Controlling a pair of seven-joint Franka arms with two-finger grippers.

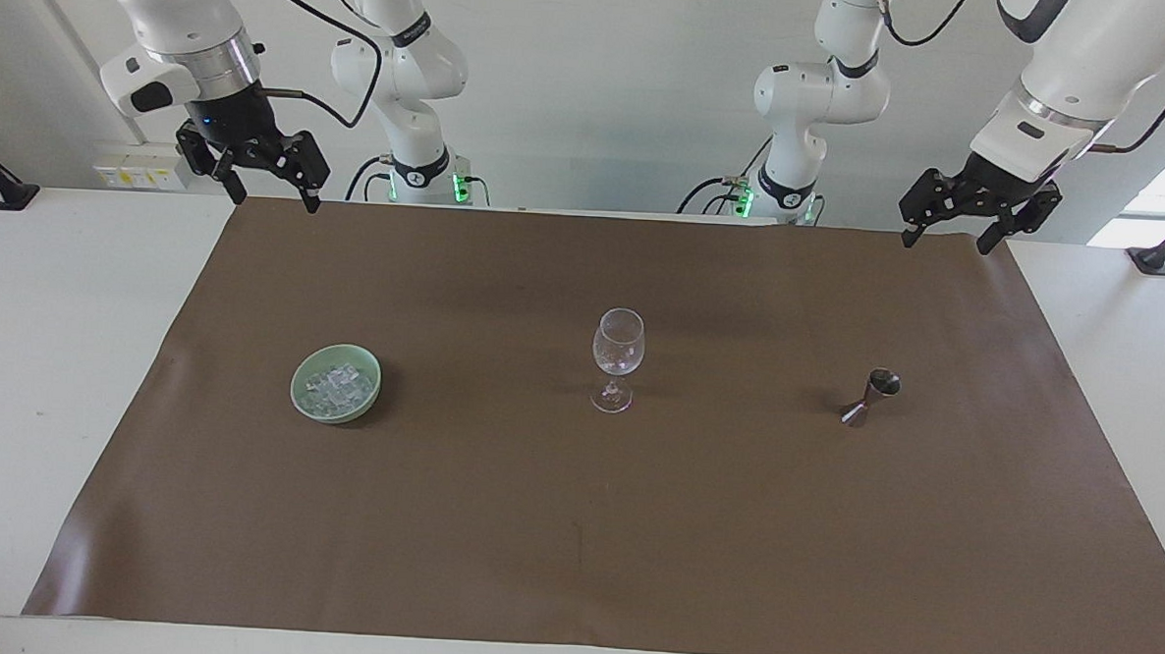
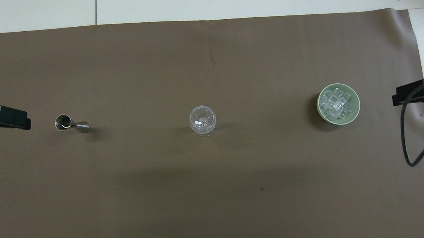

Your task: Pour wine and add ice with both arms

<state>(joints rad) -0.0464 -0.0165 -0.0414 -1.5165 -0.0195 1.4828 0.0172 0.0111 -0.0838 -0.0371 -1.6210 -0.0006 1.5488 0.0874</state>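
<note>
The white bench (image 1: 60,363) carries a large brown rectangular mat (image 1: 594,524) that covers most of its top. Two large white jointed arms hang raised over the mat's two ends. The left gripper (image 1: 948,235) is over the mat at the left arm's end, the right gripper (image 1: 272,195) over the mat at the right arm's end; both have their fingers spread apart and empty.

Three things stand in a row across the mat's middle, well apart, with bare mat between them. The pale green round ceramic bowl (image 1: 296,393) sits toward the right arm's end and holds the ice (image 1: 339,386), a heap of small clear cubes. The clear stemmed wine glass (image 1: 617,358) stands upright at the centre, mouth up. The small dark metal hourglass-shaped jigger (image 1: 868,397) stands toward the left arm's end, its long axis vertical and open cup up.
</note>
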